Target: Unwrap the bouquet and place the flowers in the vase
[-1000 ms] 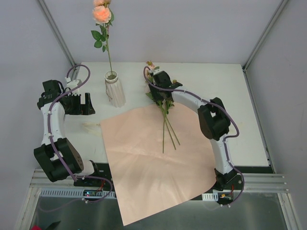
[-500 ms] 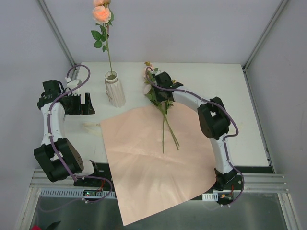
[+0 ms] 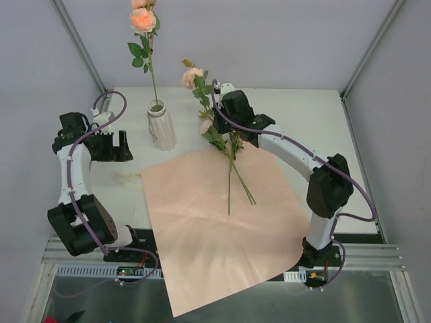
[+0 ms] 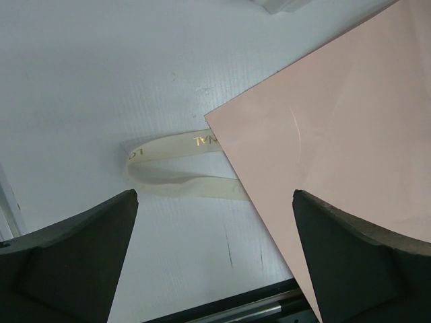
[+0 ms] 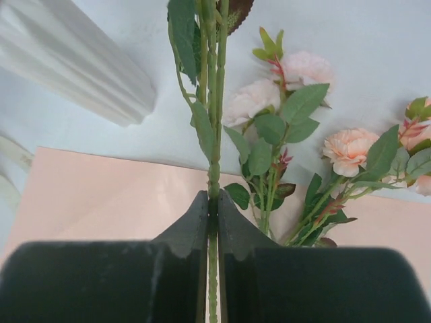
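The white ribbed vase (image 3: 161,128) stands at the back left with one rose (image 3: 143,19) in it. My right gripper (image 3: 222,126) is shut on one flower's thin green stem (image 5: 213,101) and holds it raised, its bloom (image 3: 192,76) up to the right of the vase. In the right wrist view the gripper (image 5: 213,202) pinches the stem, the vase (image 5: 74,64) at upper left. Other flowers (image 3: 232,168) lie across the back edge of the flat pink paper (image 3: 215,222). My left gripper (image 3: 124,145) hangs open left of the vase, holding nothing.
A cream ribbon (image 4: 168,145) lies loose on the white table beside the paper's corner (image 4: 337,134), just ahead of my left gripper (image 4: 214,195). The paper overhangs the table's near edge. Metal frame posts (image 3: 81,47) rise at the back corners.
My right gripper has shut on one stem and lifted it, so its bloom now stands up above the table, nearer the vase. The left arm has not moved.
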Motion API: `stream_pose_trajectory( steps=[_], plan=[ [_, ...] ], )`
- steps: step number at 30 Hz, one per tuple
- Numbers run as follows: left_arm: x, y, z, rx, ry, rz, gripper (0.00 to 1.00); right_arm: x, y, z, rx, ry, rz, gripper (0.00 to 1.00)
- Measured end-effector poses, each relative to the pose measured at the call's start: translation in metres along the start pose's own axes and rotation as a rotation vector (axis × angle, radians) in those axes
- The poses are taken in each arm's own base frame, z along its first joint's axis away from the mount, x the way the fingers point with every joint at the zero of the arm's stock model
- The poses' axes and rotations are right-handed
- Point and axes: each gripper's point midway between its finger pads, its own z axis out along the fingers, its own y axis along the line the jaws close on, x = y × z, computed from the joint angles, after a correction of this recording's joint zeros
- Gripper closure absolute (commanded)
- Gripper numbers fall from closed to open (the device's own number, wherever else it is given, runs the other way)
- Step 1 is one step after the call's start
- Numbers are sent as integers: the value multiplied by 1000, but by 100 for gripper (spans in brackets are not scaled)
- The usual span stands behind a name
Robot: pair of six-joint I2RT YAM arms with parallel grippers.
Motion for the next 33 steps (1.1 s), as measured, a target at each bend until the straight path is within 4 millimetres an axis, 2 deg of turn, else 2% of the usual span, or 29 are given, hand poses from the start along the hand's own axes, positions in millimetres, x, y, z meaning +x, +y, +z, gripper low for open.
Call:
stream_pose_trajectory(
  steps=[4, 7, 13, 18, 21, 24, 26, 33],
  plan=[
    [0, 1, 0, -8, 3, -1, 1, -26, 15, -24, -61, -88, 17, 99],
    [0, 1, -1, -12, 4, -8, 1, -58, 29, -42, -134, -192, 42, 99],
    [-12, 3, -8, -32, -23, -44, 1, -159, 78, -102, -378, -638, 48, 99],
    [-29, 11, -12, -43, -54, -92, 1, -256, 137, -164, -580, -1025, 0, 99],
    [-31, 12, -10, -39, -53, -103, 1, -294, 162, -196, -661, -1225, -27, 99],
    [-30, 10, -10, -30, -52, -105, 1, -318, 175, -213, -697, -1348, -34, 99],
    [-31, 8, -10, -21, -54, -104, 1, -326, 176, -215, -699, -1388, -33, 99],
    [-32, 6, -11, -8, -59, -96, 1, -326, 171, -192, -651, -1401, -24, 99]
  ],
)
